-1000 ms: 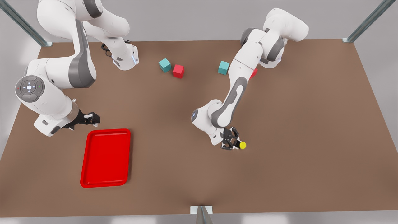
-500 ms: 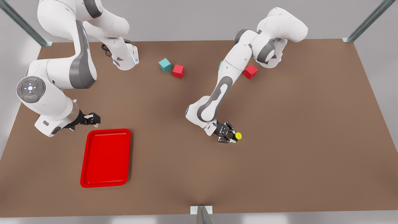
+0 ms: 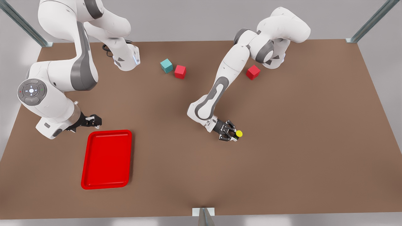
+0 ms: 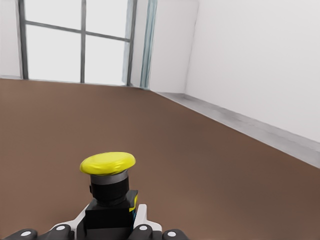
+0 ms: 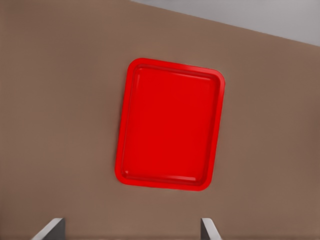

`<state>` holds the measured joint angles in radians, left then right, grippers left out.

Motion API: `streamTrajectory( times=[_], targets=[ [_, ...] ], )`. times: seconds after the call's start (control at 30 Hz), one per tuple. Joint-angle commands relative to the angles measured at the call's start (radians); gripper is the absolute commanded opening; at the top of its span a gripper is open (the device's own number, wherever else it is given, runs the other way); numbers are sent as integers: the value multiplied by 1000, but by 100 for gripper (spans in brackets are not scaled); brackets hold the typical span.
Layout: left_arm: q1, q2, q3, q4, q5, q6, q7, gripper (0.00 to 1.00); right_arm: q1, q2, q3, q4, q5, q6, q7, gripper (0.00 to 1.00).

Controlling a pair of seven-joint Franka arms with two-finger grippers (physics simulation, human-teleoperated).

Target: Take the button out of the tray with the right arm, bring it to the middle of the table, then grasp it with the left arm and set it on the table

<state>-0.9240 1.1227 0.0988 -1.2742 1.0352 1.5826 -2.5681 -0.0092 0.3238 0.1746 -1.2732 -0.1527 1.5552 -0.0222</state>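
My right arm (image 3: 59, 78) is folded low at the front view's left, elbow high, wrist dropped; its right jaws (image 3: 94, 121) hover just off the far rim of the tray (image 3: 106, 158), spread wide with nothing between them. That tray is glossy bright red plastic, shallow, rectangular, rounded at the corners, raised lip all round, lying flat on the matte brown desk (image 3: 298, 141). Moving right: a teal cube (image 3: 166, 65) and a red cube (image 3: 180, 71) near the back, almost touching. My left arm (image 3: 226, 75) stretches long and low toward mid-desk, wrist nearly level. The left jaws (image 3: 233, 135) are clamped on the button (image 3: 237, 134): boxy dark body, round yellow mushroom cap. Another red cube (image 3: 252, 72) sits by that arm's base.
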Motion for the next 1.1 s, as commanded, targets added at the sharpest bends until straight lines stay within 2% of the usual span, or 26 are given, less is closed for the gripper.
streamTrajectory(
  times=[0.0,0.17,0.2,0.23,0.27,0.47,0.57,0.63,0.7,0.77,0.83,0.87,0.9,0.97,1.0,1.07],
  targets=[
    [-3,-1,-1,-1,16,-6,-66,27,0,-2,0,2,1,-1,-2,100],
    [-12,2,-1,-22,16,-19,-11,27,0,-2,0,2,1,-1,-2,100],
    [-12,2,-1,-22,16,-26,-3,30,0,-2,0,2,1,-1,-1,100],
    [-12,3,-1,-22,16,-27,3,40,0,-2,0,2,1,-1,-1,100],
    [-12,3,1,-22,16,-32,12,99,0,-2,0,2,1,-1,-2,100],
    [-16,-14,-2,-24,14,-53,37,100,0,0,0,2,1,-1,-2,100],
    [-26,-107,-25,-66,3,-59,100,100,0,0,0,2,1,-1,-2,100],
    [-22,-187,-116,-91,-17,-105,144,100,0,0,0,2,1,0,-2,100],
    [-19,-254,-186,-80,-81,-135,198,100,0,1,0,2,1,0,-2,100],
    [5,-375,-195,-60,-236,-127,344,100,0,1,0,2,1,0,-2,100],
    [149,-578,-197,-54,-541,-73,739,100,2,1,0,2,1,0,-2,100],
    [315,-707,-195,-44,-800,-75,1213,100,0,1,0,2,1,0,-2,100],
    [450,-758,-195,-13,-945,-111,1638,100,2,1,0,2,1,0,-2,100],
    [613,-781,-194,-10,-1015,-173,2219,100,2,1,0,2,1,0,-2,100],
    [654,-782,-188,-11,-1006,-168,2362,100,2,1,0,2,1,0,-1,100],
    [666,-776,-185,-11,-995,-127,2370,100,2,1,0,2,1,0,-1,100]
  ],
)
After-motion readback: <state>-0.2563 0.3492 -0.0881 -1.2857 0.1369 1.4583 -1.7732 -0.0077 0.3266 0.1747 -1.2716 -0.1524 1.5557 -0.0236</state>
